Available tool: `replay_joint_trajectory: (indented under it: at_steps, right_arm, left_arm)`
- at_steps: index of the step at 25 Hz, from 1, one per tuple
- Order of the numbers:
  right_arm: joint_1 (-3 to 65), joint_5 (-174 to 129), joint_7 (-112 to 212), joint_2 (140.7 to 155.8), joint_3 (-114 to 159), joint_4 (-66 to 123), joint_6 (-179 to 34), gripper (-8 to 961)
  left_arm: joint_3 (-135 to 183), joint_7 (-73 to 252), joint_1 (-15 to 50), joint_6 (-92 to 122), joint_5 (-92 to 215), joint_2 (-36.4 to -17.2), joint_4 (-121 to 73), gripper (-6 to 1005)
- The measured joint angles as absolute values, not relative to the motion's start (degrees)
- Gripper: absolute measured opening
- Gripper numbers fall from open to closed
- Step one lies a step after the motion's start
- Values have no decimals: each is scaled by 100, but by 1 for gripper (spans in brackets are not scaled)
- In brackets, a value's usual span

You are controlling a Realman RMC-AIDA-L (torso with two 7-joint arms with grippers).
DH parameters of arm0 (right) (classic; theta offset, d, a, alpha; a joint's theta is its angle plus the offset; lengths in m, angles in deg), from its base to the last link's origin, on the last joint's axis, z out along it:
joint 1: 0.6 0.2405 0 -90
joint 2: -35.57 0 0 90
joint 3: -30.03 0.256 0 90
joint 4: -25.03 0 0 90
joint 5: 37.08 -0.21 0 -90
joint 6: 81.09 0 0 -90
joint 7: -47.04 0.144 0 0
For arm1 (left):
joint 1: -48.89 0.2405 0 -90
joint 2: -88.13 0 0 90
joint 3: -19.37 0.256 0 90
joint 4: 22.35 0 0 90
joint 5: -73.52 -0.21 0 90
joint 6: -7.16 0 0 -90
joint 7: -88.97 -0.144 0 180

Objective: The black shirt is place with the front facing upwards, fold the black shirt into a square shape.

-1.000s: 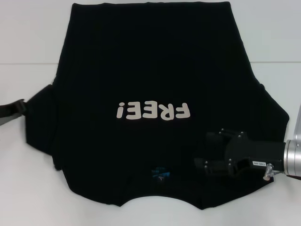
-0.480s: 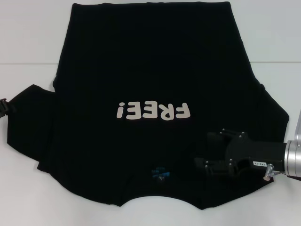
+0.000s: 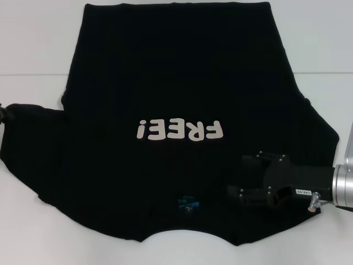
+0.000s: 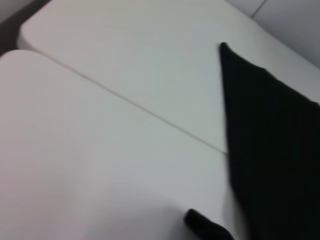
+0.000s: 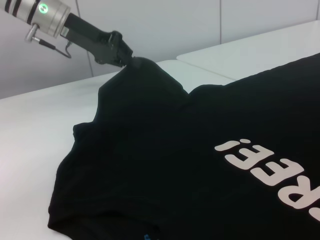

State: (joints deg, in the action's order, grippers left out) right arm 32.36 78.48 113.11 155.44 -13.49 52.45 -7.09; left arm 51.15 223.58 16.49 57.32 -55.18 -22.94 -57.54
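- Shirt (image 3: 176, 83) lies flat on the white table (image 3: 33, 38), front up, covering most of the head view.
- Cream "FREE!" print (image 3: 180, 130) sits mid-chest and reads upside down from the head camera; collar is on the near side, hem on the far side.
- Blue neck label (image 3: 187, 203) is just inside the collar, near the table's front edge.
- Shirt's left sleeve (image 3: 30, 138) is pulled out sideways to the head view's left edge; its tip is raised off the table.
- Left gripper (image 5: 122, 54) is clamped on that sleeve tip, holding it up in a peak; clearest in the right wrist view, with the silver wrist and its green light behind it.
- In the head view only a sliver of the left gripper (image 3: 3, 113) shows at the left edge, touching the sleeve.
- Left wrist view: the shirt's edge (image 4: 270, 140) on the table, a seam line across the table top (image 4: 125, 100), a dark bit at the bottom that can't be identified.
- Right gripper (image 3: 234, 197) is low over the shirt's right shoulder, beside the collar, pointing toward the label; the arm comes in from the right edge.
- Right fingers are black against black cloth: they are apart, not pinching.
- Right sleeve (image 3: 317, 132) lies spread flat on the table.
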Motion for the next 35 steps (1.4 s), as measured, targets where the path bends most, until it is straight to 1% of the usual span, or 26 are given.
replay_joint_trajectory:
  at_steps: [5,8,11,15,19,25,27,29,35]
  right_arm:
    - [3234,7850,11313,15544,-1349,5245,-709,930]
    - [3219,7851,11313,15545,-1348,5244,-710,930]
    - [3210,7850,11313,15547,-1347,5237,-710,930]
    - [3212,7850,11313,15553,-1349,5223,-717,930]
    - [3244,7850,11313,15554,-1355,5181,-715,931]
    - [3261,7854,11313,15553,-1357,5166,-706,931]
    - [3262,7853,11313,15554,-1357,5166,-705,931]
    - [3262,7851,11313,15553,-1357,5165,-706,931]
    - [3248,7846,11328,15554,-1306,5146,-736,931]
  left_arm:
    - [5108,22485,1603,6230,-5516,-2320,-6041,33]
    - [5138,22596,1532,6526,-5516,-2409,-6217,34]
    - [5176,22795,1422,6811,-5546,-2553,-6467,35]
    - [5200,22941,1332,6948,-5554,-2590,-6519,36]
    - [5226,23034,1154,7146,-5521,-2674,-6489,37]
    - [5238,23005,1047,7108,-5513,-2940,-6397,38]
    - [5241,22868,1023,7061,-5470,-2983,-6308,39]
    - [5228,22407,989,7120,-5239,-2977,-6070,39]
    - [5190,21213,1069,7599,-4364,-2926,-5626,171]
